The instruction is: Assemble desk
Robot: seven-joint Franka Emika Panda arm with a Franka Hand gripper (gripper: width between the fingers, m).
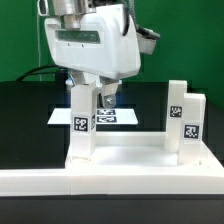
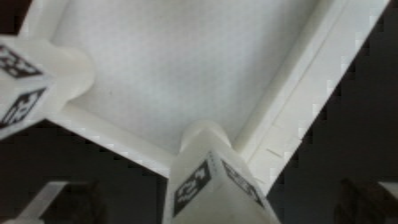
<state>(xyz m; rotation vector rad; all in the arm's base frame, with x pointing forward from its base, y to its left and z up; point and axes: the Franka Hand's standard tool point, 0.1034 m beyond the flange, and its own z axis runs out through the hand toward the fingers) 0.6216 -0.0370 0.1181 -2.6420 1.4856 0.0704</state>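
The white desk top (image 1: 140, 152) lies flat near the front, legs pointing up. One tagged leg (image 1: 81, 122) stands in its corner at the exterior view's left, and two more legs (image 1: 176, 108) (image 1: 193, 118) stand at the right. My gripper (image 1: 87, 100) hangs over the left leg, straddling its upper end. In the wrist view that leg (image 2: 214, 175) rises between my dark fingers (image 2: 43, 205), with a gap on each side, so my gripper (image 2: 210, 212) is open and holds nothing. The desk top's inner face (image 2: 196, 70) and another leg (image 2: 25, 82) show beyond.
A long white rail (image 1: 110, 182) runs along the front of the black table, right against the desk top. The marker board (image 1: 112, 116) lies flat behind the left leg. The arm's bulky white hand (image 1: 92, 40) fills the space above that leg.
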